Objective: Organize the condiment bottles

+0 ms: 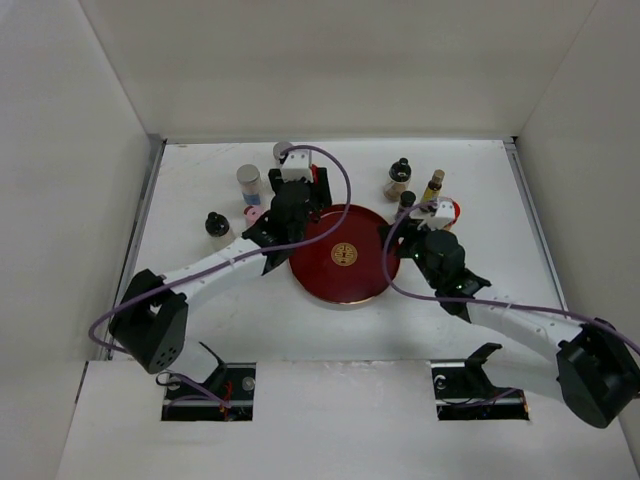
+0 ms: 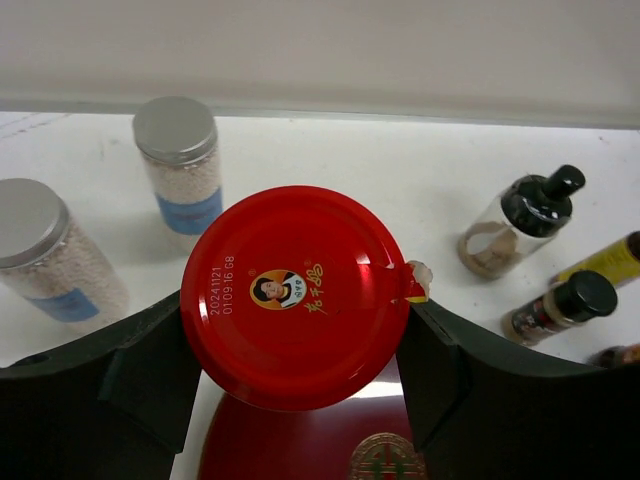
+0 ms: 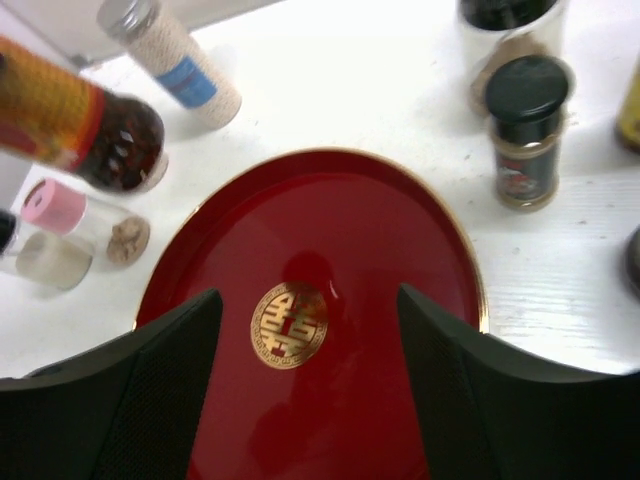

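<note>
The red-capped jar (image 2: 292, 296) is pinched by the left gripper (image 2: 297, 345) at the far-left rim of the dark red tray (image 3: 330, 220), so placing seems in hand. Next it likely needs lowering and release. The right gripper (image 3: 310, 300) hovers spread and empty above the tray.

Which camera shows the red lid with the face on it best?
The left wrist view: the red lid fills the middle, seen from above in the left gripper, its picture clear. The top view mostly hides it under the arm. The right wrist view shows only a jar side, no lid.
</note>
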You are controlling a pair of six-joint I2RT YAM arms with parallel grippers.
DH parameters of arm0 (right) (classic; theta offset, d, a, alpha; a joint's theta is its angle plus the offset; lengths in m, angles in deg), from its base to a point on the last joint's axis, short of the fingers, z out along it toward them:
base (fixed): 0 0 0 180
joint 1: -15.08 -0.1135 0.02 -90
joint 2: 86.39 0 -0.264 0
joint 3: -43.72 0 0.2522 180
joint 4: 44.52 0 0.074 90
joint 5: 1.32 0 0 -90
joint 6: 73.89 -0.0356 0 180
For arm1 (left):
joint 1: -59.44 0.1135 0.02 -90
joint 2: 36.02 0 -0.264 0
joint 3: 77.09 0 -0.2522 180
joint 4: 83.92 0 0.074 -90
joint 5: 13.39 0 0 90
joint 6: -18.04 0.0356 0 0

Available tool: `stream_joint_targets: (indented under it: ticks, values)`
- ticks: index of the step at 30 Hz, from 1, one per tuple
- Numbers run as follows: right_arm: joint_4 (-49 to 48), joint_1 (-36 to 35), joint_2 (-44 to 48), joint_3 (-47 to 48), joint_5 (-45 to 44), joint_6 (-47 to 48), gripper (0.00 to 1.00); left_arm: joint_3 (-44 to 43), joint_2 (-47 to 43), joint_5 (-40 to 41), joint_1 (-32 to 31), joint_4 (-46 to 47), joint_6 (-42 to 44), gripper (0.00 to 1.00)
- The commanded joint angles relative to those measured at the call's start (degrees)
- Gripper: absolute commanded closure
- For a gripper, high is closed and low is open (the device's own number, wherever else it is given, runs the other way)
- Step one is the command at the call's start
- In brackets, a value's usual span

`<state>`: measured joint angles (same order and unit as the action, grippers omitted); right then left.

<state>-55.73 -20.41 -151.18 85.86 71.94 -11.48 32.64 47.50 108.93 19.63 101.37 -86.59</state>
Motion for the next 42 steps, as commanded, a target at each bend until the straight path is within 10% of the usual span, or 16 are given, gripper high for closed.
stream_joint_targets:
  ticks: [1, 4, 8, 19, 24, 29, 42]
  values:
    - [-3.77, 2.56, 4.49, -1.13, -0.67, -1.58, 0.35, -1.06, 1.11, -3.74, -1.09, 6.88, -2.24, 0.63]
    - [-4.03, 4.67, 8.01, -3.15, -1.02, -3.16, 0.55, -2.89, 4.09, -5.15, -2.33, 7.75, -2.59, 0.63]
    - [-3.42, 7.67, 10.04, -4.39, -0.67, -4.92, 0.56, -5.53, 8.83, -6.21, -2.59, 7.85, -2.24, 0.63]
    - [-3.42, 8.37, 8.37, -4.21, -1.29, -5.19, 0.48, -9.41, 18.51, -5.60, -2.94, 10.92, 0.13, 0.61]
    - [-3.51, 8.90, 9.68, -4.91, -3.04, -5.10, 0.24, -8.62, 20.01, -4.28, -2.94, 11.63, 0.13, 0.32]
    - [-3.15, 9.86, 11.35, -5.00, -4.53, -4.66, 0.14, -4.23, 15.01, -3.40, -4.09, 15.75, 0.57, 0.01]
    - [12.21, 14.60, 17.34, -0.97, -17.46, -3.43, 0.10, 17.30, -12.67, -1.55, -2.33, 22.61, -3.29, 0.00]
